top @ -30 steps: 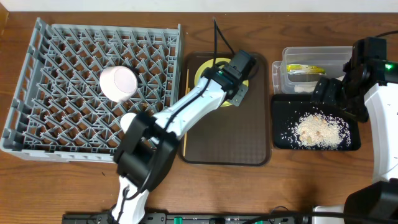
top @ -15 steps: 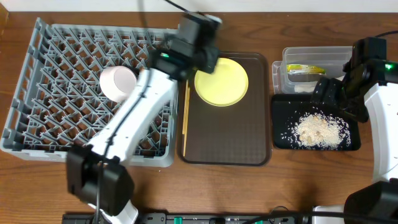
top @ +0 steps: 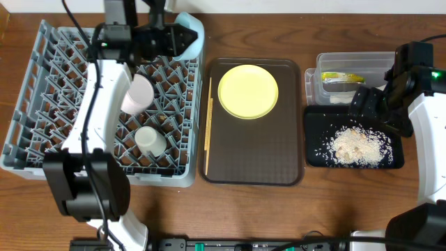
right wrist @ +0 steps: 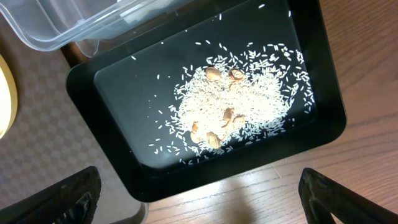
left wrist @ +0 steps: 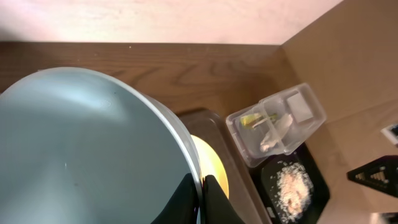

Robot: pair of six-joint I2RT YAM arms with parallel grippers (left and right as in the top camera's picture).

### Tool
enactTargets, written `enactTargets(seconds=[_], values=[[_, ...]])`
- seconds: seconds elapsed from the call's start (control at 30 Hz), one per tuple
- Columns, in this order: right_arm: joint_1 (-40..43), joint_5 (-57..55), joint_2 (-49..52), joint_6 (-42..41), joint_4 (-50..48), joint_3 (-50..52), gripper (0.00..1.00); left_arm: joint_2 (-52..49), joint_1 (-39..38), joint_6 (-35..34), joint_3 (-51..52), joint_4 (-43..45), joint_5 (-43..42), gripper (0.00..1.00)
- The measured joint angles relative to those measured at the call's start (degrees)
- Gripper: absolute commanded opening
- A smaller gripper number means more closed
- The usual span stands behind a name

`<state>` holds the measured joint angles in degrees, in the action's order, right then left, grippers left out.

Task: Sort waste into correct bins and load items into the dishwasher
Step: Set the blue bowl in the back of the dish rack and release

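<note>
Swung left, my left gripper point(left wrist: 200, 196) is pinching the light-blue bowl point(left wrist: 87, 143) above the rack point(top: 42, 104); I'm seeking free pegs; right gripper point(right wrist: 208, 199) is gaping, seemingly empty.

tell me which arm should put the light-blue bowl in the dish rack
Left. The left gripper is shut on the light-blue bowl at the far corner of the dish rack. The right gripper hangs open above the black tray of rice, beyond the brown tray.
</note>
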<state>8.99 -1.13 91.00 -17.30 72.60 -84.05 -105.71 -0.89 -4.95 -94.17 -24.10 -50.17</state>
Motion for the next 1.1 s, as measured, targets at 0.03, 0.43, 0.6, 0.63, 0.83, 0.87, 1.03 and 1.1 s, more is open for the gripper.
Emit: enactTargets(seconds=[0.03,0.43,0.6,0.63,0.83,0.87,1.03,1.1], values=[[0.0,0.0,0.0,0.0,0.0,0.0,0.99,-0.9,0.9,-1.0,0.0,0.7,-1.5,0.07],[0.0,0.0,0.0,0.0,0.3,0.0,0.99,-13.5,9.4,-21.2,0.0,12.8,-16.5,0.08],[0.0,0.0,0.0,0.0,0.3,0.0,0.99,-14.2,11.8,-25.7,0.0,12.8,-18.2,0.08],[0.0,0.0,0.0,0.0,0.3,0.0,0.99,-14.4,12.3,-26.3,0.0,12.8,-18.5,0.08],[0.0,0.0,0.0,0.0,0.4,0.0,0.99,-15.1,15.0,-27.8,0.0,12.6,-18.6,0.35],[0.0,0.0,0.0,0.0,0.4,0.0,0.99,-15.3,15.5,-27.7,0.0,12.6,-18.5,0.4],[0.0,0.0,0.0,0.0,0.6,0.0,0.99,-16.1,18.2,-26.8,0.0,12.5,-18.0,0.67],[0.0,0.0,0.0,0.0,0.7,0.0,0.99,-16.1,19.3,-26.5,0.0,12.5,-17.6,0.76]])
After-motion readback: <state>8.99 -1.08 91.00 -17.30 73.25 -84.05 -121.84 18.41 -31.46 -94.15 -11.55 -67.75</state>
